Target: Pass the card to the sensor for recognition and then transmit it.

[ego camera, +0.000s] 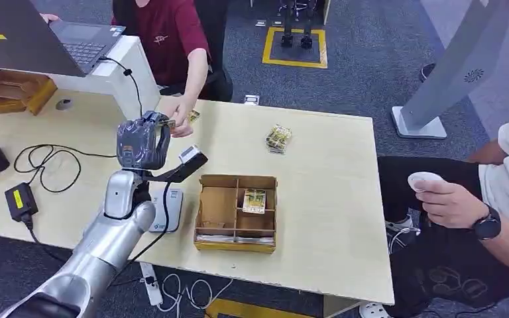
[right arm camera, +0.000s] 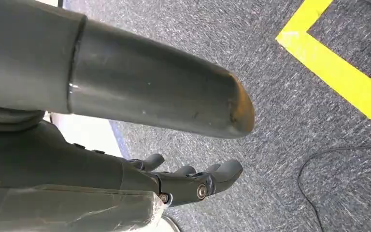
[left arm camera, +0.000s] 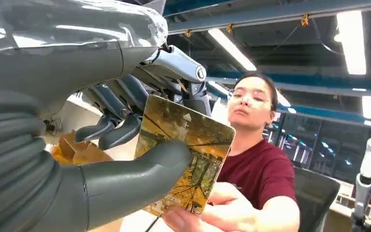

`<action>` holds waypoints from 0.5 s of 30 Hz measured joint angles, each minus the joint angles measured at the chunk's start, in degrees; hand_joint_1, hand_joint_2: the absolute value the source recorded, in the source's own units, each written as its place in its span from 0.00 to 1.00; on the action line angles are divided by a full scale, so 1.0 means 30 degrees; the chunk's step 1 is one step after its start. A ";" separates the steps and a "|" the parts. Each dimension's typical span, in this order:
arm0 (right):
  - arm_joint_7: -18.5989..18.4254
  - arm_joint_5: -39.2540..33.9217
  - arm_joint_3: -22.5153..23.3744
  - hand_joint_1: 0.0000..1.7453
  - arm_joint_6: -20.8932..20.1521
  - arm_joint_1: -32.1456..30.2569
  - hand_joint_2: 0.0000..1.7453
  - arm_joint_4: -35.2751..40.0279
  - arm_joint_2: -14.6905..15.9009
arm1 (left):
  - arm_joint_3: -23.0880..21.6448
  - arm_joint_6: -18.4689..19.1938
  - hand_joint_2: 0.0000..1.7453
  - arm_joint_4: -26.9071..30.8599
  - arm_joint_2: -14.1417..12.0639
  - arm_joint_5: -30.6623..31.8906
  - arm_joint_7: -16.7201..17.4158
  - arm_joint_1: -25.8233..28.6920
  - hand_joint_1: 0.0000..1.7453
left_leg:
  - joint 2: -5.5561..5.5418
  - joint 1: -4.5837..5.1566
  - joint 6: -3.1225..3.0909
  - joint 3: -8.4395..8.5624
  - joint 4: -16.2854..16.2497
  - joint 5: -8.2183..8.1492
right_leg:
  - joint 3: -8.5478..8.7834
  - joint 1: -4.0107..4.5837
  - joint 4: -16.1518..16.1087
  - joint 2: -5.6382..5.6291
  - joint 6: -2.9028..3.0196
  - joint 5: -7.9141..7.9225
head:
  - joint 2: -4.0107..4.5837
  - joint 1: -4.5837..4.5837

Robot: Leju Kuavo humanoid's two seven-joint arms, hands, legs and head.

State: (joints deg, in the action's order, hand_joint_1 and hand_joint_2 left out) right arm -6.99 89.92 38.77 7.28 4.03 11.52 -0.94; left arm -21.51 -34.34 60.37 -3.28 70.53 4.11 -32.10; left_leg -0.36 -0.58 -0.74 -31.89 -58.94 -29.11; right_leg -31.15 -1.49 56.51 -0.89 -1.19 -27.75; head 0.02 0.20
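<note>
Open laptop [ego camera: 73,40] on white stand, cardboard divided box [ego camera: 236,212], black cable [ego camera: 46,162]

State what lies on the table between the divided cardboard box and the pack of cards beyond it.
Nothing: in the head view, bare table separates box and pack.

Left arm raised and reaching forward, right arm hanging.
Left hand [ego camera: 143,141] up, thumb [left arm camera: 140,171] and fingers [left arm camera: 113,133] pinching a card [left arm camera: 186,157]. Right hand [right arm camera: 183,181] pointing at the floor, fingers apart, holding nothing.
</note>
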 joint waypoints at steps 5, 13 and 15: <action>-0.0007 -0.0022 0.0000 0.00 0.0007 -0.0007 0.00 0.0000 0.0000 | 0.0139 0.0000 1.00 -0.0467 0.0175 -0.0161 -0.0117 -0.0157 0.00 | 0.0002 0.0000 0.0000 0.0000 -0.0001 -0.0001 | -0.0003 0.0000 0.0000 -0.0008 0.0000 0.0000 | 0.0000 0.0000; -0.0007 -0.0087 0.0000 0.00 0.0051 -0.0018 0.00 0.0000 0.0000 | 0.0597 -0.1244 1.00 -0.0721 0.0153 -0.0218 -0.0146 -0.0136 0.00 | 0.0000 -0.0001 0.0000 -0.0009 0.0001 -0.0001 | 0.0000 0.0001 0.0002 -0.0005 0.0000 -0.0001 | 0.0000 0.0000; 0.0000 -0.0146 0.0000 0.00 0.0102 -0.0034 0.00 0.0000 0.0000 | 0.0963 -0.1574 1.00 -0.0787 -0.0008 -0.0358 -0.0029 -0.0020 0.00 | 0.0007 -0.0002 0.0000 -0.0004 0.0001 -0.0001 | -0.0002 0.0001 0.0004 -0.0010 0.0000 0.0000 | 0.0000 0.0000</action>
State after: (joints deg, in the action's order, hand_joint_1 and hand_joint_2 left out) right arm -6.99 89.48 38.77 7.58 3.92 11.52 -0.94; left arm -18.62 -39.06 58.01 -3.30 69.46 4.02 -32.16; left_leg -0.34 -0.59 -0.74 -31.90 -58.94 -29.11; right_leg -31.15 -1.49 56.52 -0.92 -1.19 -27.75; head 0.02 0.20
